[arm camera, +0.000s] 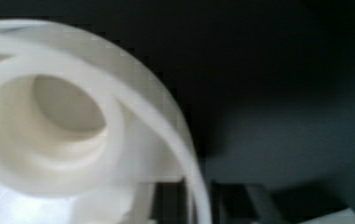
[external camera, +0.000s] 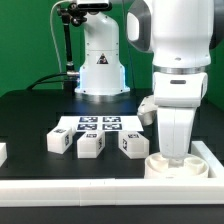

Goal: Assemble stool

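The round white seat (external camera: pixel 178 163) sits on the black table at the exterior view's right, in the corner of the white rails. My gripper (external camera: pixel 173 150) reaches straight down onto it. In the wrist view the seat (arm camera: pixel 58 110) fills the left part of the picture. Its thin wall runs between my two dark fingers (arm camera: pixel 170 203), and the gripper (arm camera: pixel 200 202) is shut on that wall. Three small blocky legs with tags lie in a row on the table: one (external camera: pixel 57 141), one (external camera: pixel 91 146) and one (external camera: pixel 131 144), all to the exterior view's left of the seat.
The marker board (external camera: pixel 98 125) lies flat behind the legs. A long white rail (external camera: pixel 90 190) runs along the front edge, and another (external camera: pixel 211 156) stands at the exterior view's right, close to the seat. The robot base (external camera: pixel 100 70) stands at the back.
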### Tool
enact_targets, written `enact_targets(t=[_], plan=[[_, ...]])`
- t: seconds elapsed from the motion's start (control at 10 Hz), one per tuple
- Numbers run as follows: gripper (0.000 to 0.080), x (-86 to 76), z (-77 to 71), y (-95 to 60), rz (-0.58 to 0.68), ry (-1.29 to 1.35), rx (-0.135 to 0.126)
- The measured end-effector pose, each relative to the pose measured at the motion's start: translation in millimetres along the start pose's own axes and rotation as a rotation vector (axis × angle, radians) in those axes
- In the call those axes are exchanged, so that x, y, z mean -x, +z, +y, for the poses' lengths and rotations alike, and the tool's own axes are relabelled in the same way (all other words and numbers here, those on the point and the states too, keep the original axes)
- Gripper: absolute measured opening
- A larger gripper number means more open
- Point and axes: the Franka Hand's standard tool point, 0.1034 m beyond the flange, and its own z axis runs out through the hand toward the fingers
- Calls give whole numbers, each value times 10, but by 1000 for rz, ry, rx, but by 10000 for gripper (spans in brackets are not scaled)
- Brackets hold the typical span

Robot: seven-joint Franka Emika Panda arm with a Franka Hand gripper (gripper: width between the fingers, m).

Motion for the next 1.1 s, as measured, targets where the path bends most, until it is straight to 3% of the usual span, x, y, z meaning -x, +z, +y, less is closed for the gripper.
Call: enact_targets(t=[0.1,0.2,0.3,0.4,0.5,0.8,1.1], plan=[[266,2,1,0,0,0,0],[402,3,1,0,0,1,0],[402,16,8,-12,0,2,0],[574,47,30,-77,-1,7,3],[626,27,38,-167,0,5,11],[648,60,90,-516,-5,9,29],[649,432,-3,-652,-6,64,59]])
